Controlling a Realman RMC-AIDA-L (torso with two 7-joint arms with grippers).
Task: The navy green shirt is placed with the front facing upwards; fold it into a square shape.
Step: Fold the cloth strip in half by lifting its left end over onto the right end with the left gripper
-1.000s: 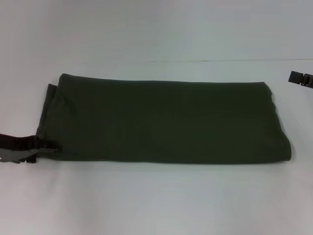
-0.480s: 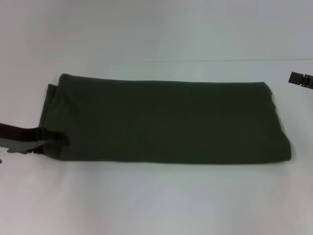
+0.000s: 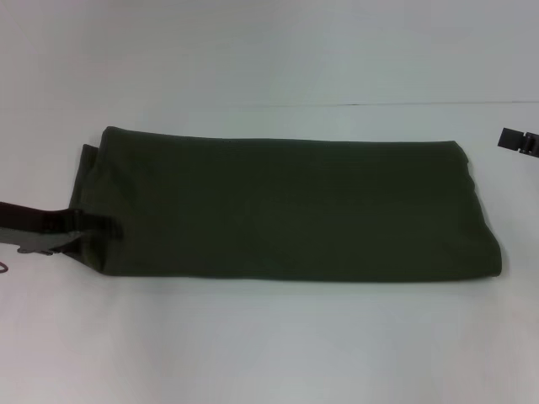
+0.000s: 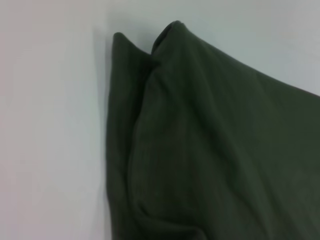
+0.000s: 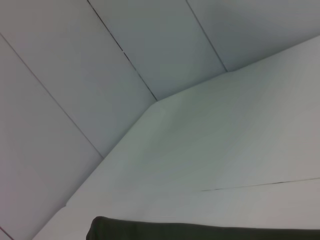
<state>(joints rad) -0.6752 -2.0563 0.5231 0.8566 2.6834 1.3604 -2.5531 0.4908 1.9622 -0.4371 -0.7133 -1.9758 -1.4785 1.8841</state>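
Observation:
The navy green shirt (image 3: 286,206) lies on the white table (image 3: 269,345) as a long flat rectangle, plain green side up, no lettering showing. My left gripper (image 3: 94,236) is at the shirt's near-left corner, open, with its dark upper finger (image 3: 99,225) lying over the cloth edge. The left wrist view shows that end of the shirt (image 4: 210,150) close up, with stacked layers and a fold ridge. My right gripper (image 3: 517,139) hangs off to the right of the shirt's far-right corner, apart from it. Only a strip of the shirt (image 5: 200,232) shows in the right wrist view.
A thin seam (image 3: 379,104) runs across the white table behind the shirt. Pale wall panels (image 5: 100,60) rise beyond the table's far edge. Bare white table surface lies in front of the shirt and at both its ends.
My left gripper has moved right and slightly up, its upper finger still over the shirt's edge. The shirt and the right gripper have stayed put.

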